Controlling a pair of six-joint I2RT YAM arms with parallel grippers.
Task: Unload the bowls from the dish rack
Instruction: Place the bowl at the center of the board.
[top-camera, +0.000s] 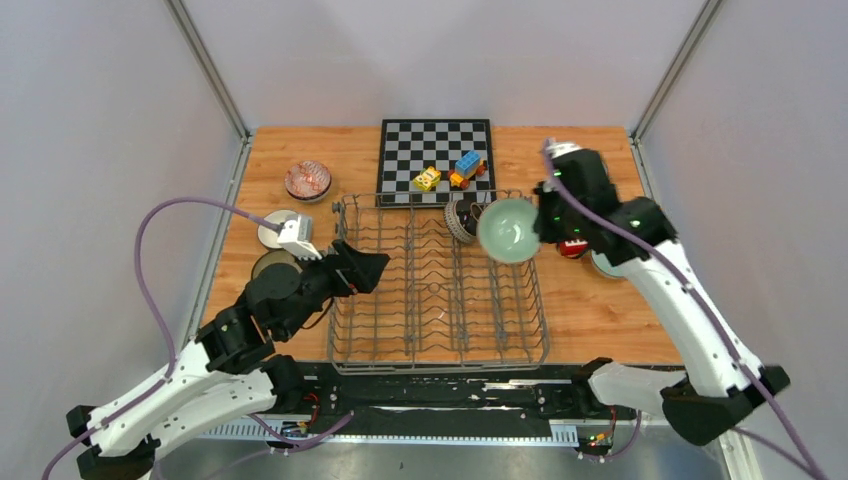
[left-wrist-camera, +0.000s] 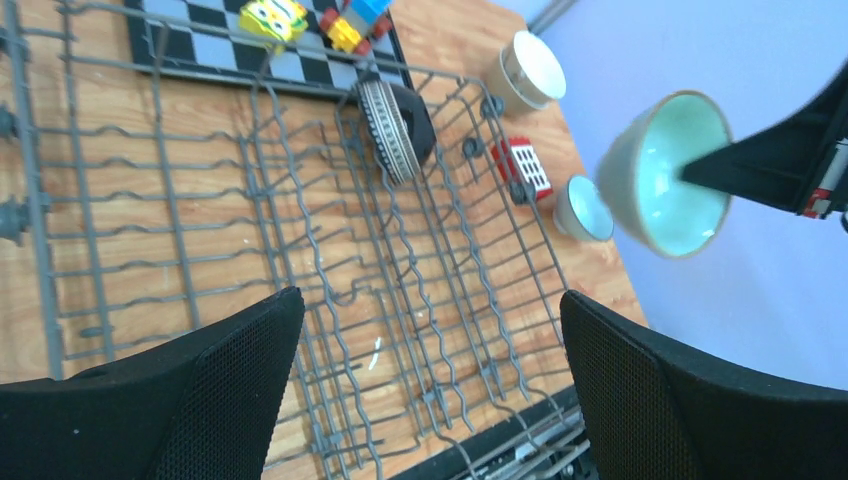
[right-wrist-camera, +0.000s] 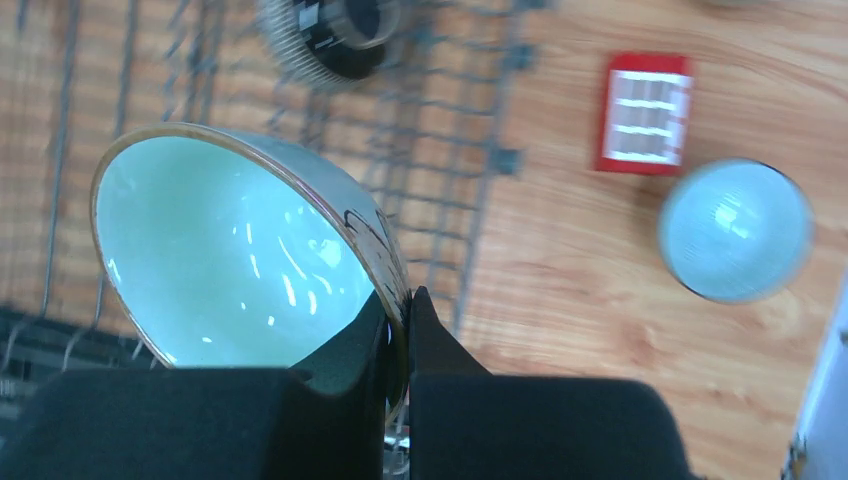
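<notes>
Pinching the mint bowl (right-wrist-camera: 230, 250) by its rim is the right pincer (right-wrist-camera: 400, 305).

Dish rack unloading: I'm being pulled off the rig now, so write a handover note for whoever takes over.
Left gripper: open, empty, over the dish rack's left edge.
Right gripper: shut on the mint bowl's rim, holding it above the rack's far right corner.
Done: on the table, reddish patterned bowl and others left of the rack; cream bowl and pale blue bowl right of it.
Left: set the mint bowl down, then lift out the dark-patterned bowl standing on edge in the far right corner.
</notes>
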